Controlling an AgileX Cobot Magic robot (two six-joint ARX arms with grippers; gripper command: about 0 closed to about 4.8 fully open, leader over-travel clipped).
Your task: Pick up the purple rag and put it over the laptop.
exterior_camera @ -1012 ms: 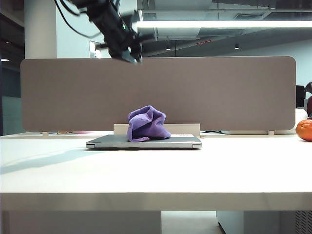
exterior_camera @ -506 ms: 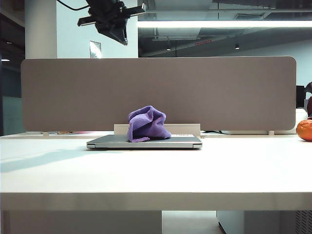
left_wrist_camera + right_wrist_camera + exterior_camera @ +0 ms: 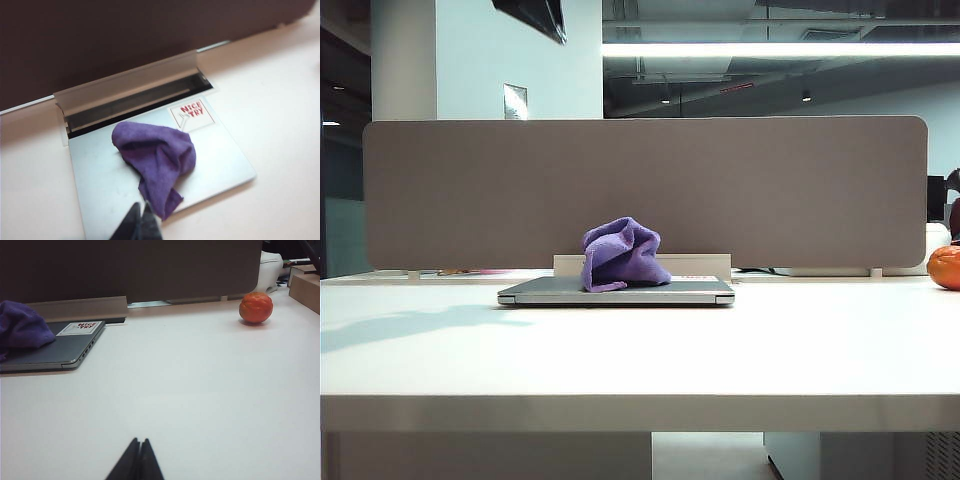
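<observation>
Left wrist view: purple rag (image 3: pixel 155 162) bunched on laptop (image 3: pixel 220 160); left claw (image 3: pixel 140 222) and right claw (image 3: pixel 135 460) closed, empty.

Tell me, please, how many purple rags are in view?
1: the purple rag lies bunched on the closed laptop, near its middle. Nothing suggests another, though the divider hides whatever is behind it.

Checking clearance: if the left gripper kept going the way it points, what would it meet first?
Probably the brown divider behind the laptop; the shut left gripper points out over the rag, though depth is unclear.
</observation>
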